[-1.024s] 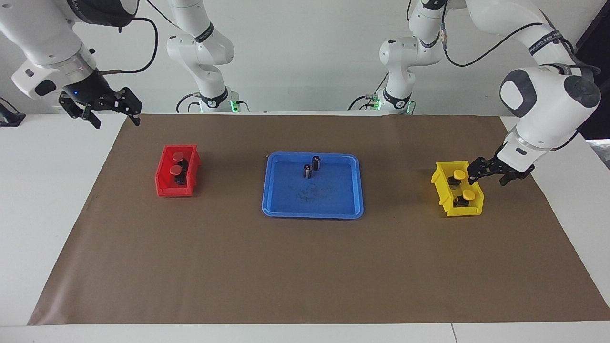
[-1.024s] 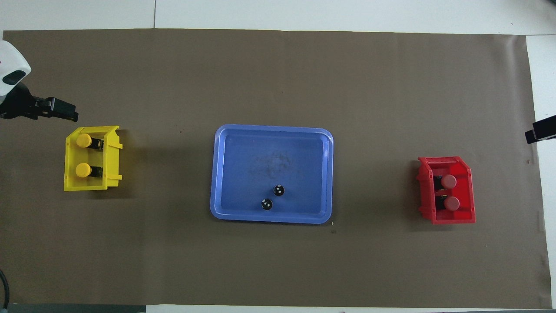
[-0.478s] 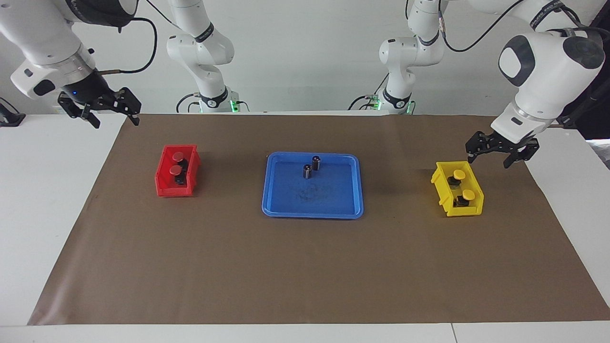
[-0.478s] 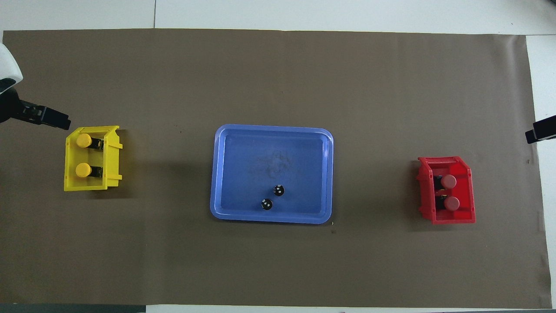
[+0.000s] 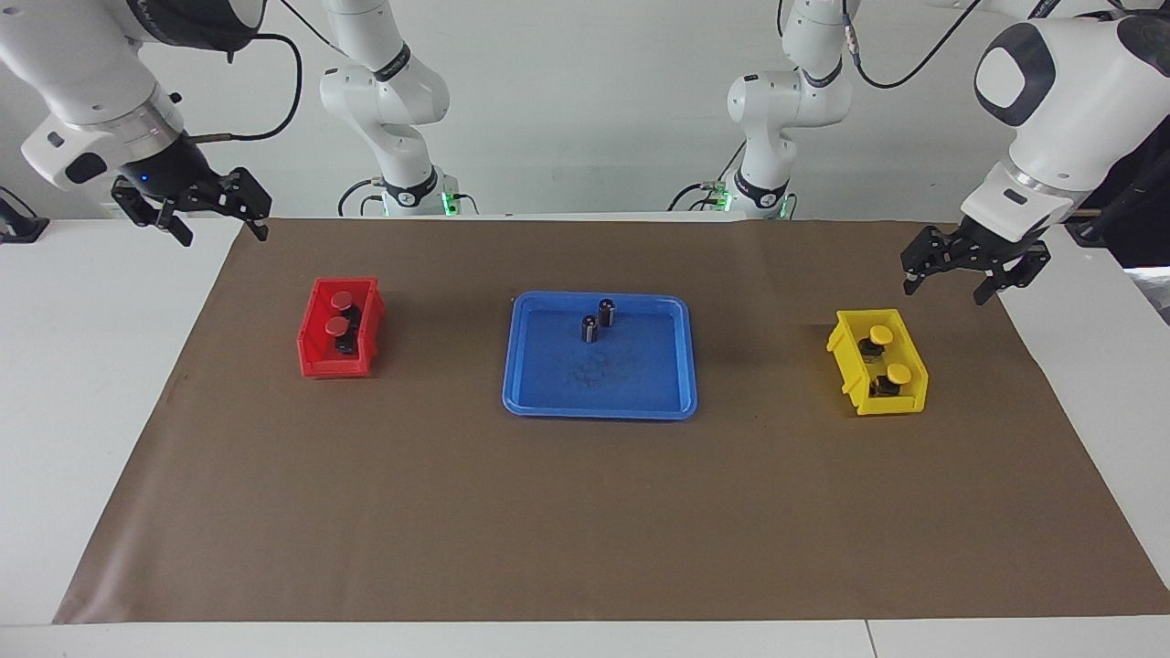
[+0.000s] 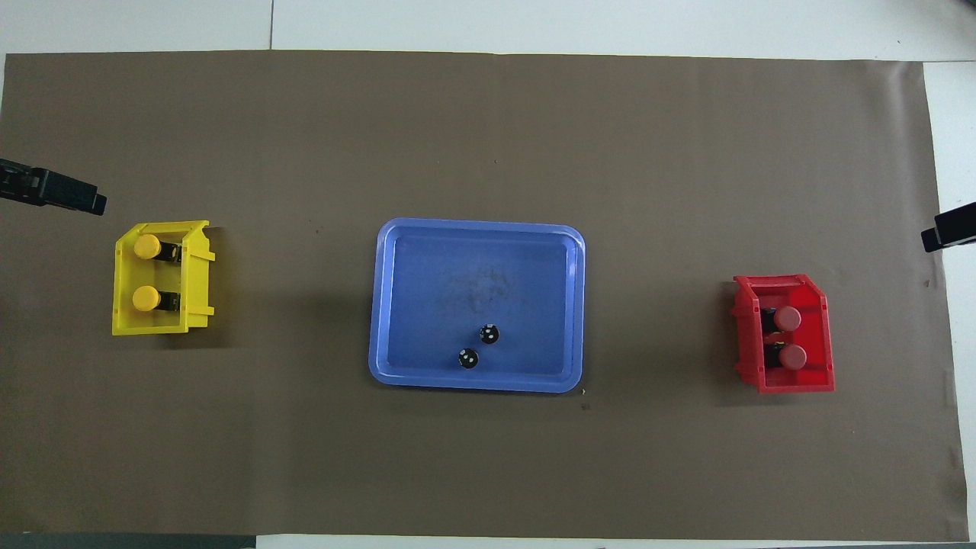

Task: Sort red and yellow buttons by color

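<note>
Since a second ago the left claw (image 5: 973, 271) has risen off the yellow bin (image 5: 848, 364) and drawn back toward the robots; nothing else has shifted.

In the facing view, the left claw hangs in the air over the brown mat (image 5: 585, 512), just off the bin's corner at the robots' side, its fingers spread wide and holding nothing. The two yellow buttons (image 5: 880, 335) lie inside that bin, below the claw and away from the robots, one nearer the robots than the other. The right claw (image 5: 203, 215) waits over the worktop (image 5: 91, 366) edge at its own end, also spread wide and empty. The two red buttons (image 5: 341, 300) sit in the red bin (image 5: 315, 361), lower on the mat than that claw. The blue tray (image 5: 548, 402) in the middle holds only two dark cylinders (image 5: 590, 328) with no caps.

In the overhead view, only the tip of the left claw (image 6: 53, 191) shows, by the mat's edge just clear of the yellow bin (image 6: 200, 282). The yellow buttons (image 6: 146, 246) lie with caps toward the left arm's end and black bodies toward the tray (image 6: 396, 305). The red buttons (image 6: 788, 318) lie the mirrored way in their bin (image 6: 820, 377). The right claw (image 6: 948, 228) barely enters.

All four buttons look sorted, so I judge no pick is left; each arm need only clear its own bin.
</note>
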